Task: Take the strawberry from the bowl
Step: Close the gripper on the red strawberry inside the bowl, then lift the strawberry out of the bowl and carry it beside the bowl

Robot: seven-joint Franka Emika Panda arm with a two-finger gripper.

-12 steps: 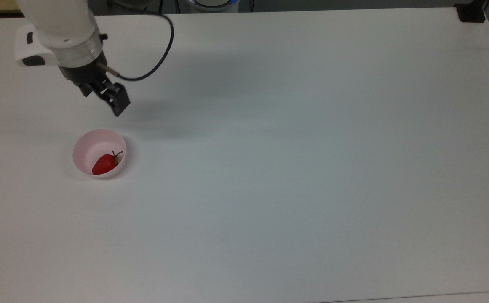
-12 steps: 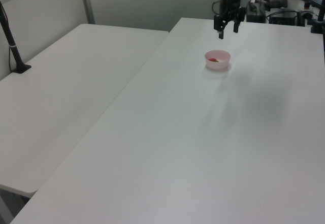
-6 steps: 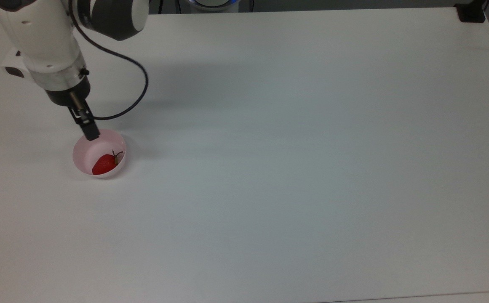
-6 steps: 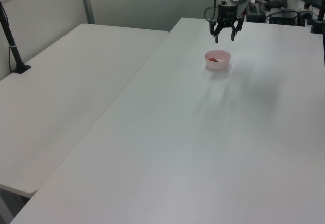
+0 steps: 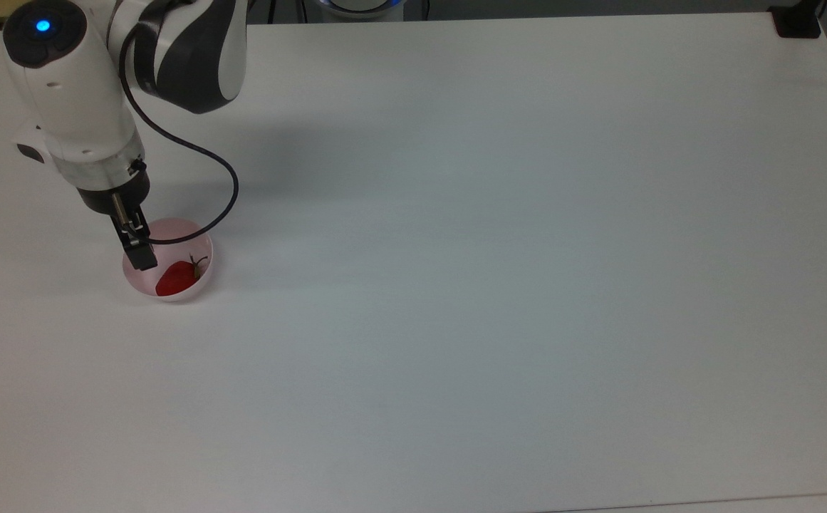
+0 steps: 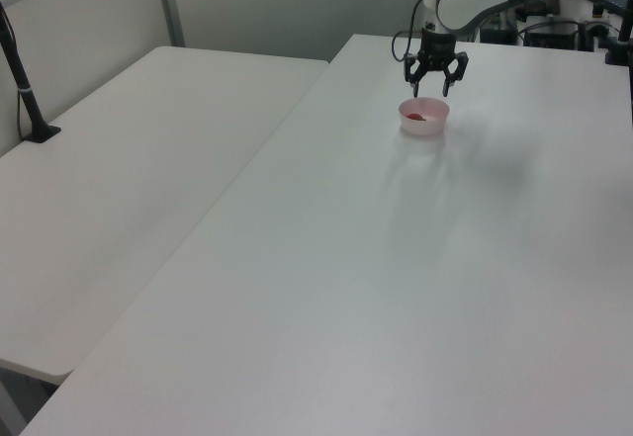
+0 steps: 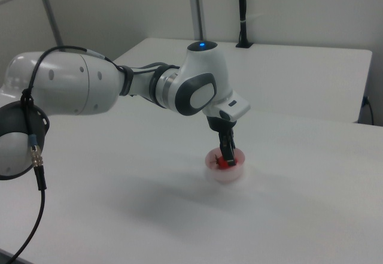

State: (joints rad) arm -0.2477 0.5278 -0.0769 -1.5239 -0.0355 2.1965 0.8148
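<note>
Tabletop (image 5: 498, 285), broad, white and matte, carrying a small round pale pink plastic bowl (image 5: 199, 246) near the top view's left edge. Inside the bowl lies a small bright red cone-shaped strawberry (image 5: 176, 278) with a dark green leafy cap, toward the bowl's lower side in the top view. White-and-grey robot arm (image 5: 78, 100) reaches down with its black two-finger hand (image 6: 430, 84) over the bowl. Left view shows the fingers spread apart, tips just above the rim. In the right view, the hand (image 7: 227, 154) appears to reach into the bowl (image 7: 226, 172), partly covering the strawberry (image 7: 220, 163). A thin black cable (image 5: 224, 171) loops beside the wrist.
</note>
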